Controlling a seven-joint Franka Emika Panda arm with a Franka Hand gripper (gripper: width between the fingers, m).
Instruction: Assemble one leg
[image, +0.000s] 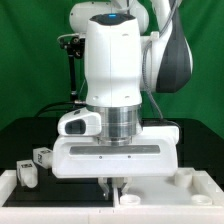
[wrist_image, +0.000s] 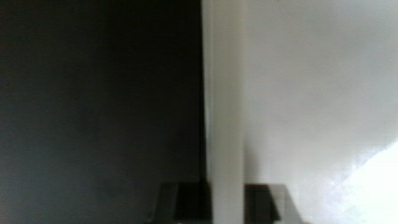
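White rails (image: 195, 186) edge the front of the black counter (image: 195, 140), just ahead of the jaws. Those jaws point straight down at the counter, their dark fingers (wrist_image: 185, 203) set narrowly apart with a white strip (wrist_image: 226, 200) between them. They clamp it, but what it is cannot be told. Two legs lie on the counter to the exterior view's left of the jaws, well apart from them, untouched.

Blurred: what lies between the jaws (fingertips (wrist_image: 183, 206) cropped).
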